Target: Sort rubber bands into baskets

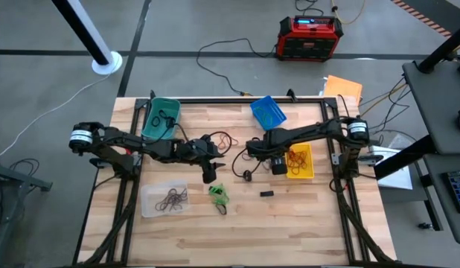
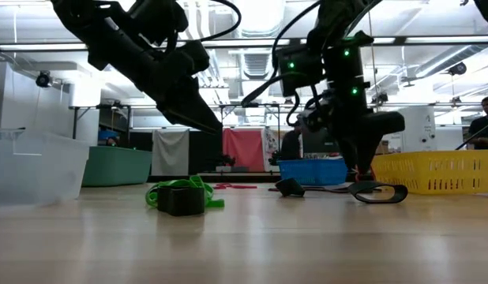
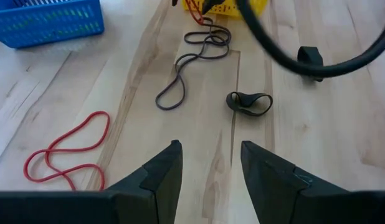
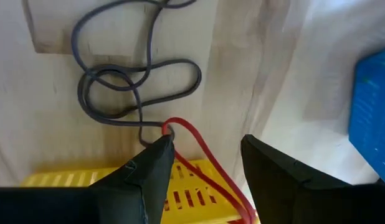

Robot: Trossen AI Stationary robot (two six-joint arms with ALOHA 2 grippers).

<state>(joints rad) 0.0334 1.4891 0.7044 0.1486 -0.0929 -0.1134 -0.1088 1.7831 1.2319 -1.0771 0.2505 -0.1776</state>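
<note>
Four baskets stand on the wooden table: teal [image 1: 161,117], blue [image 1: 268,112], yellow [image 1: 300,161] and clear [image 1: 164,199]. My left gripper [image 3: 208,149] hovers open over the table's middle [image 1: 209,171], with nothing between its fingers. Ahead of it lie a red rubber band [image 3: 68,152], a long dark band [image 3: 194,65] and a small black band [image 3: 249,102]. My right gripper [image 4: 208,146] points down, open, at the yellow basket's left edge [image 1: 277,164]. A red band [image 4: 202,163] runs between its fingers over the basket rim. Green bands [image 1: 219,195] lie near the front. My right gripper stands with one fingertip [image 4: 160,149] right at the looped end of the red band [image 4: 170,126], which lies on the table beside the yellow basket's rim. Whether the finger touches the band, I cannot tell.
A tangled dark band [image 4: 127,81] lies on the wood just beyond my right gripper. A small black band [image 1: 266,194] sits near the front, right of the green bands. The clear basket holds dark bands, and the yellow basket holds red ones.
</note>
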